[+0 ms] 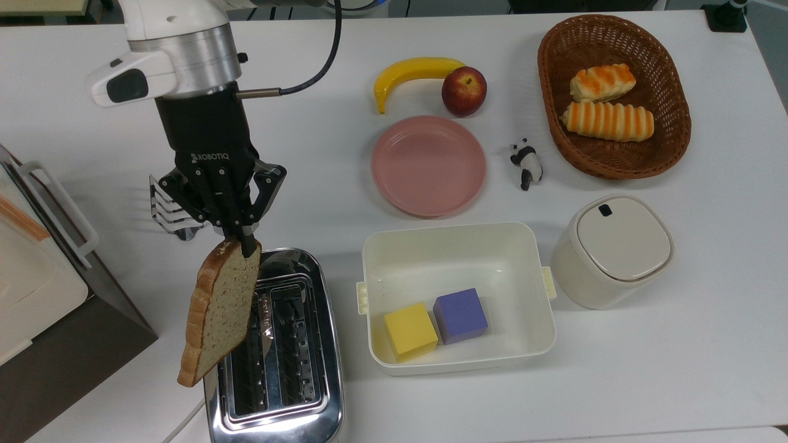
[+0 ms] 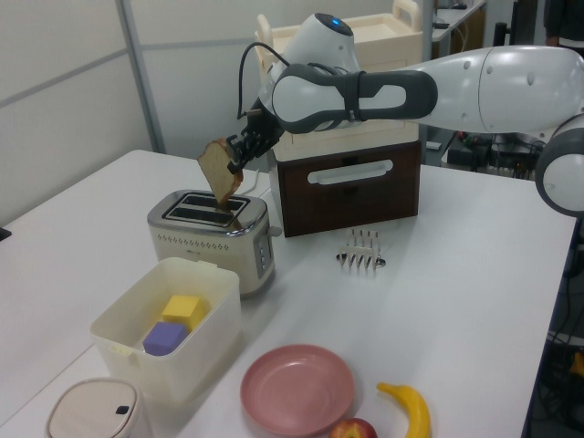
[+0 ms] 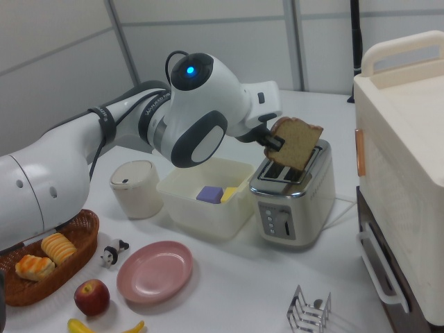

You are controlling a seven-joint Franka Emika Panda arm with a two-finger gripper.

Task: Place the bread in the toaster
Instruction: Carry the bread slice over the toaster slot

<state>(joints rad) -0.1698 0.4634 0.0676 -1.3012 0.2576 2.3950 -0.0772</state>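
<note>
A slice of speckled brown bread [image 1: 219, 314] hangs tilted from my gripper [image 1: 245, 242], which is shut on its top corner. The slice hovers over the top view's left edge of the chrome two-slot toaster [image 1: 280, 351]. In the left view the bread [image 2: 220, 172] hangs just above the toaster [image 2: 210, 239], its lower edge near the slots. In the right view my gripper [image 3: 273, 143] holds the bread [image 3: 297, 143] above the toaster [image 3: 293, 195], slanted, its lower edge right at the slots.
A wire toast rack [image 1: 172, 209] stands behind the gripper. A cream bin [image 1: 535, 289] with a yellow and a purple cube sits beside the toaster. A drawer cabinet [image 1: 37, 289], pink plate [image 1: 428, 165], banana, apple, panda figure, lidded jar [image 1: 612, 249] and roll basket [image 1: 671, 123] stand around.
</note>
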